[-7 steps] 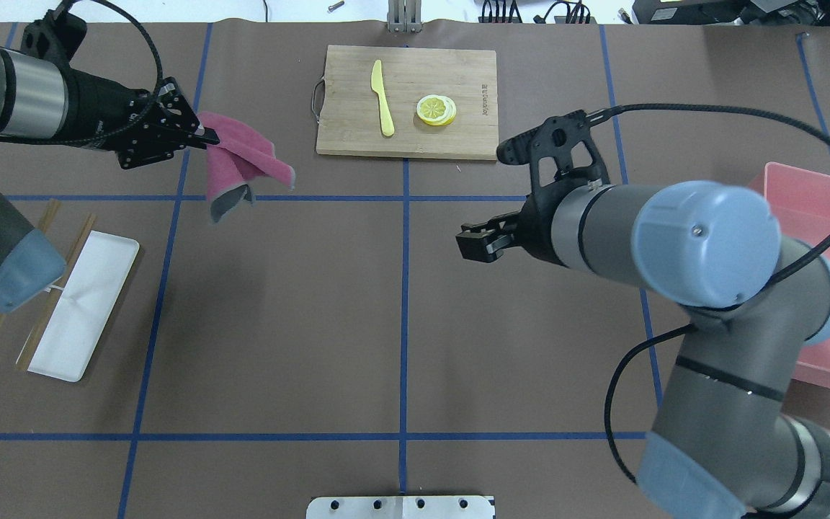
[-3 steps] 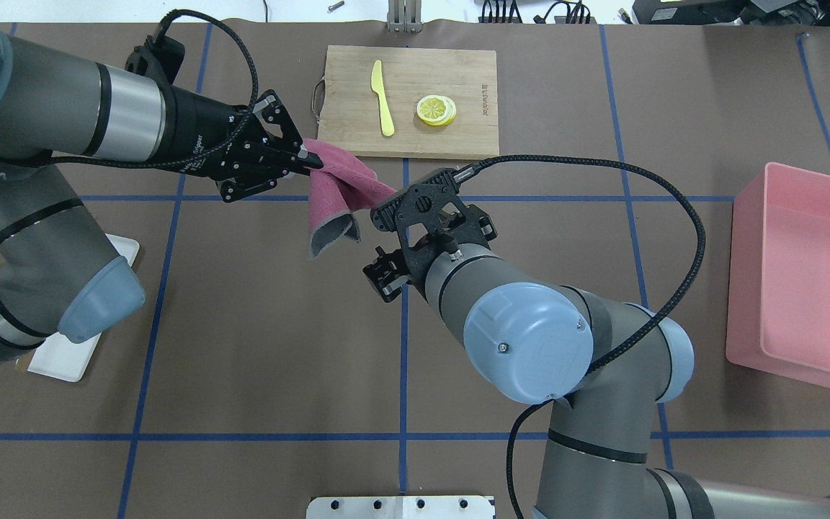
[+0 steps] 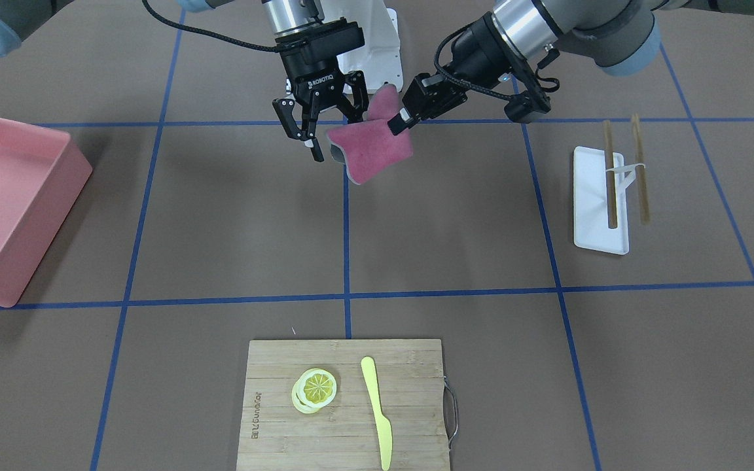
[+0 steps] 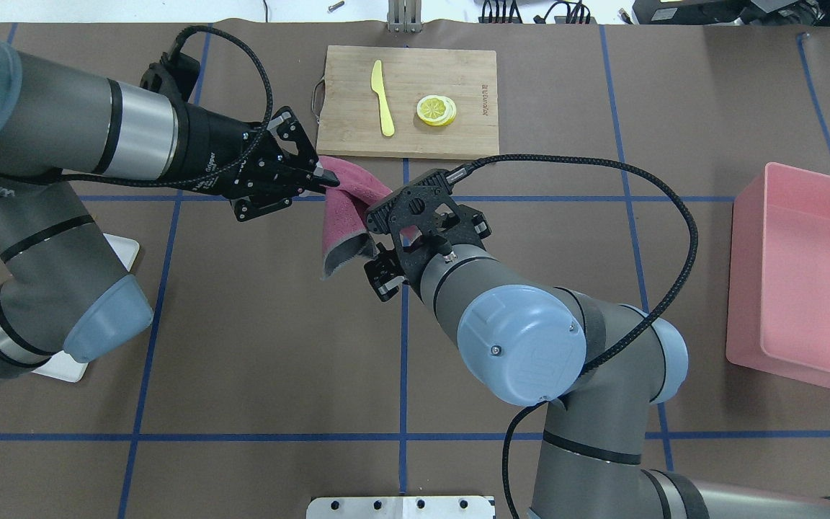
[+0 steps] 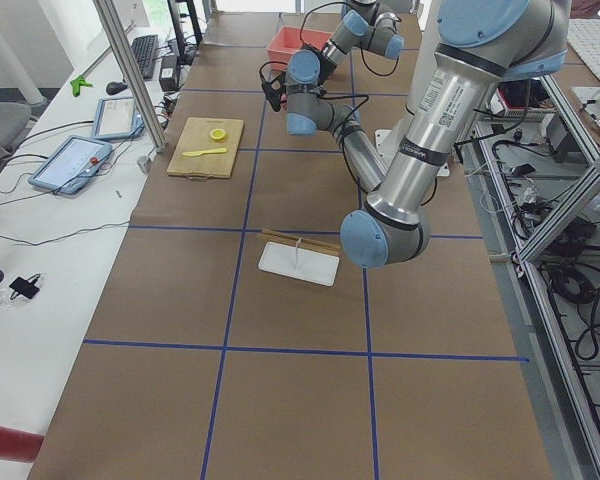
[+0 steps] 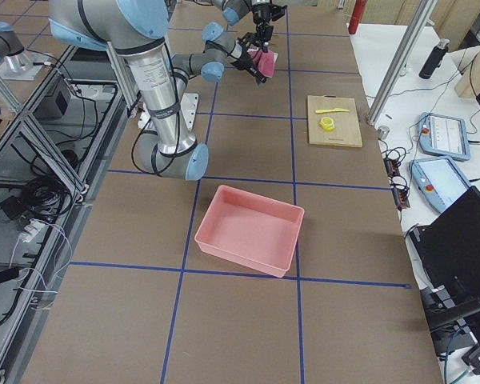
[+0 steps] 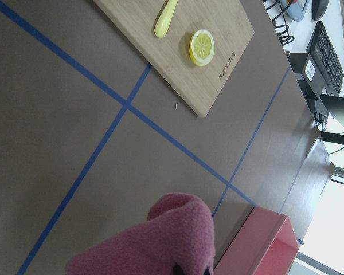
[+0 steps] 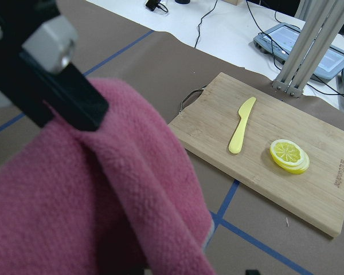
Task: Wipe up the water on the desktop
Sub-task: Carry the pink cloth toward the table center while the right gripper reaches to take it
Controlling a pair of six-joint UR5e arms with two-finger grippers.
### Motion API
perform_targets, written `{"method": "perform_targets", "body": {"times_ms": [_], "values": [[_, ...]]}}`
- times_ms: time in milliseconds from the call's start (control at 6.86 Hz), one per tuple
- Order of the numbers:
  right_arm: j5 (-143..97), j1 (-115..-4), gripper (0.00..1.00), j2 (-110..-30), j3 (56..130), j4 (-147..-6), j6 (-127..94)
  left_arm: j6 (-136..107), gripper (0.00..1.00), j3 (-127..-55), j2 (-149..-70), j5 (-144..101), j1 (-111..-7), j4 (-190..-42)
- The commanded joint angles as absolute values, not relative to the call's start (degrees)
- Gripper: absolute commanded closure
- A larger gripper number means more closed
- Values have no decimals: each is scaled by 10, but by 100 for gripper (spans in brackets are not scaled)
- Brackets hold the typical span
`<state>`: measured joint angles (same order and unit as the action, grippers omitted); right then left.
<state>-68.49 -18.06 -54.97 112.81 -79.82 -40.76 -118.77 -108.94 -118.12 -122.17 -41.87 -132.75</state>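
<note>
The brown desktop [image 4: 264, 324] with blue tape lines shows no water that I can make out. My left gripper [image 4: 323, 177] is shut on the top of a pink towel [image 4: 345, 213], which hangs above the desktop near the middle. In the front-facing view this gripper [image 3: 398, 122] pinches the towel [image 3: 372, 149] from the right. My right gripper [image 3: 328, 140] is open, with its fingers at the towel's other edge. In the overhead view it [image 4: 383, 272] reaches out past its own wrist toward the towel. The towel [image 8: 103, 189] fills the lower left of the right wrist view.
A bamboo cutting board [image 4: 458, 137] with a yellow knife [image 4: 383, 99] and a lemon slice [image 4: 436, 110] lies at the far middle. A pink bin [image 4: 804, 281] stands at the right. A white tray [image 3: 596, 203] with chopsticks [image 3: 639, 170] lies on my left side.
My left gripper carried the towel from the far left toward the table's middle. My right arm swung in from the right, and its open gripper now meets the towel.
</note>
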Motion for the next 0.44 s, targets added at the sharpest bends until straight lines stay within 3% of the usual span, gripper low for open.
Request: {"method": "perform_targets", "body": {"times_ms": [0, 146, 292], "values": [[-682, -183, 100, -556, 1148, -797, -412, -1171, 70, -1088, -1178, -1223, -416, -1317], [-682, -188, 100, -561, 1164, -798, -413, -1124, 13, -1088, -1168, -1223, -418, -1316], [-683, -200, 100, -572, 1170, -798, -413, -1081, 2, -1086, -1152, -1224, -433, -1316]]}}
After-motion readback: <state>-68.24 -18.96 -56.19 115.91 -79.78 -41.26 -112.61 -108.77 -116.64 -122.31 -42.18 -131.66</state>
